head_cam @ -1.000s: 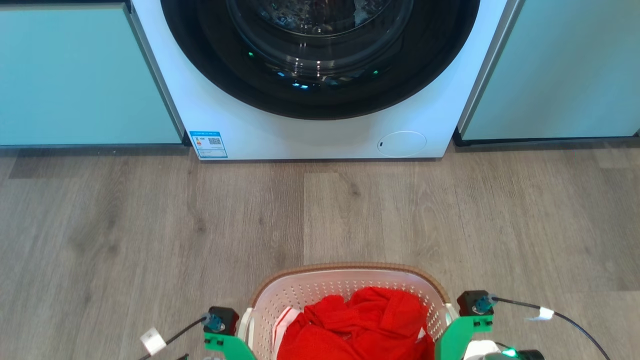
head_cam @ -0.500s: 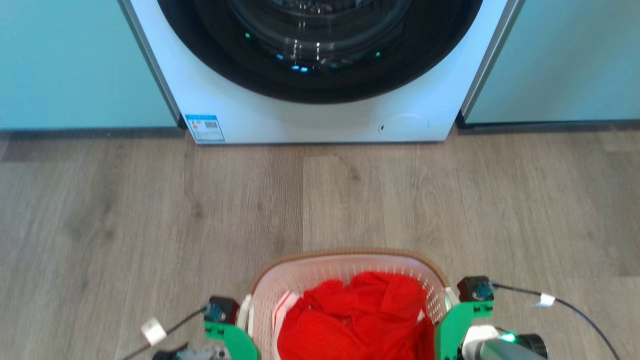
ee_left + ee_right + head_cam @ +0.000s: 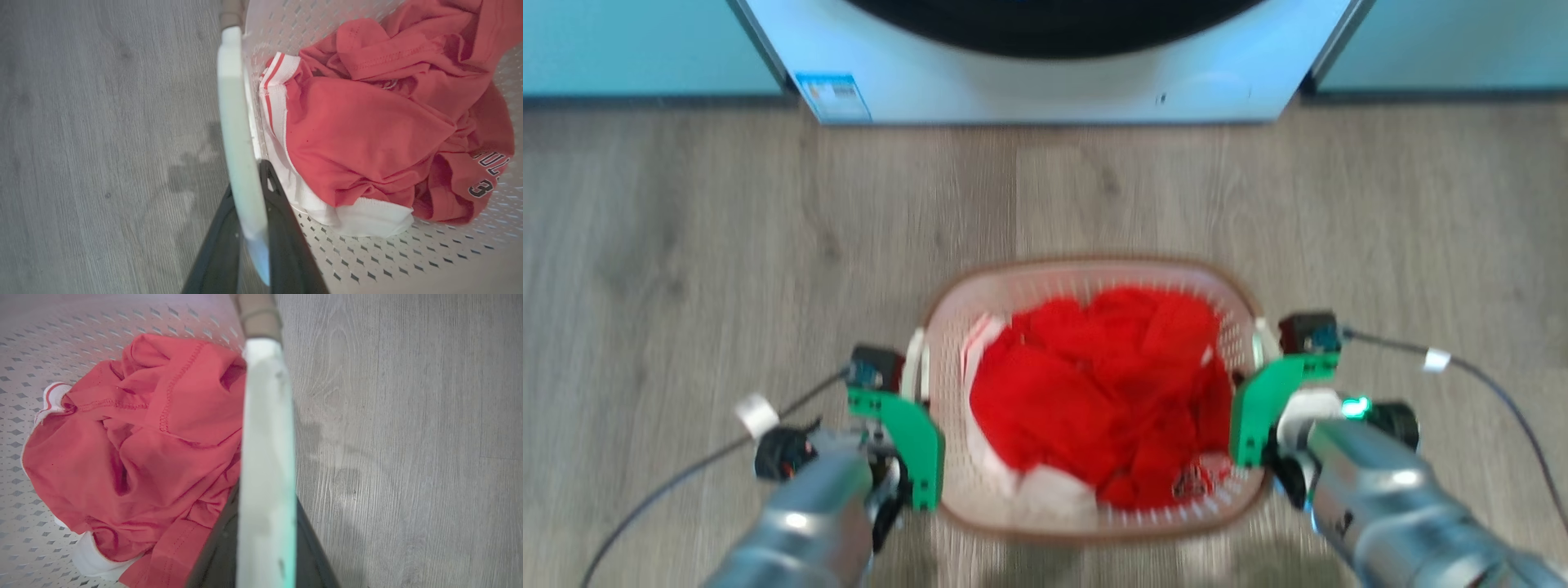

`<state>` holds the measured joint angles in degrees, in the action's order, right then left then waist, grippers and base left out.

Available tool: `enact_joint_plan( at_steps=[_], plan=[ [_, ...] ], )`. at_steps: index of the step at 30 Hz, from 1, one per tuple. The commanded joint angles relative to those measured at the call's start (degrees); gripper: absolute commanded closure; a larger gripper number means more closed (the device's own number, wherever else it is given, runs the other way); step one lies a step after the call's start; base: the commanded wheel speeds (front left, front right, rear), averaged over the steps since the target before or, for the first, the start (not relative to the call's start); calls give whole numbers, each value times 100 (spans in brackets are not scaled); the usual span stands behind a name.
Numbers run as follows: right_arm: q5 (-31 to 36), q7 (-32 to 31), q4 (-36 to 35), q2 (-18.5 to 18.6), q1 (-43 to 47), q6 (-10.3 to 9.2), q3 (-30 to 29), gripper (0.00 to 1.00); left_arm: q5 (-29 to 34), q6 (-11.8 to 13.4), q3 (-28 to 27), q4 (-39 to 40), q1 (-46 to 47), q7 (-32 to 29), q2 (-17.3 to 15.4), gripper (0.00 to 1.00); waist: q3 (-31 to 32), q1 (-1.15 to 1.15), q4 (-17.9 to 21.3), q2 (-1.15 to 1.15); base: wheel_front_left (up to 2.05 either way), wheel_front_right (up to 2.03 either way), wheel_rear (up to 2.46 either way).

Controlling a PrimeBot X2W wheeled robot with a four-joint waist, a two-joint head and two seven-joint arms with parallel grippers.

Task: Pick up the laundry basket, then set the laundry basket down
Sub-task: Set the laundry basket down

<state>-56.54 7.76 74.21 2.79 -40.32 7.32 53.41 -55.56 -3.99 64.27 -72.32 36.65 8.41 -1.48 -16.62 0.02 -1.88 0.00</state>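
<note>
**Both claws clamped on the basket handles**

Left gripper (image 3: pixel 248 183) first: its two dark fingers are pinched on a flat white side handle (image 3: pixel 236 114), one finger on each face. Same story for the right gripper (image 3: pixel 265 498), squeezing the opposite white handle (image 3: pixel 267 428). Between them sits the small white perforated plastic laundry basket with a brown rim (image 3: pixel 1086 263), on or just above the floor, a short way in front of the washer. Whether its base touches, I cannot tell.

Inside is a crumpled red jersey (image 3: pixel 1094 384) with white ribbed trim striped in red (image 3: pixel 278 69), heaped over most of the bottom. There is dark lettering on one fold (image 3: pixel 488 171); a "3" reads clearly, the letters above it only in part.

The basket opens straight up, and its long axis looks to run left to right from handle to handle, parallel to the white front-loading washing machine (image 3: pixel 1054 82). The blue sticker (image 3: pixel 829 94) at the machine's lower left corner is too blurred to read. Grey-brown wood-plank floor (image 3: pixel 686 245) lies all around.
</note>
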Motion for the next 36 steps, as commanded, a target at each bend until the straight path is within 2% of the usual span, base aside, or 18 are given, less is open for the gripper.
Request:
enact_joint_plan(
  at_steps=[1,7,20,26,36],
  plan=[
    [27,122,-51,9,-177,17,48,100,68,33,-72,3,348,101,-140,100,-434,-2,-28,0,0,0,0],
    [195,257,-29,9,-746,17,-79,100,74,61,-111,-15,962,209,-140,100,-1177,-2,-62,0,0,0,0],
    [1253,298,-26,156,-1577,17,-1024,100,70,133,-102,116,2010,382,-140,100,-2571,-2,-224,0,0,0,0],
    [1752,305,-26,161,-1745,17,-1490,100,66,157,-21,169,2213,428,-140,100,-2962,-2,-269,0,0,0,0],
    [2452,277,-26,99,-1709,17,-2164,100,17,194,123,247,2323,461,-140,100,-3246,-2,-310,0,0,0,0]
  ],
)
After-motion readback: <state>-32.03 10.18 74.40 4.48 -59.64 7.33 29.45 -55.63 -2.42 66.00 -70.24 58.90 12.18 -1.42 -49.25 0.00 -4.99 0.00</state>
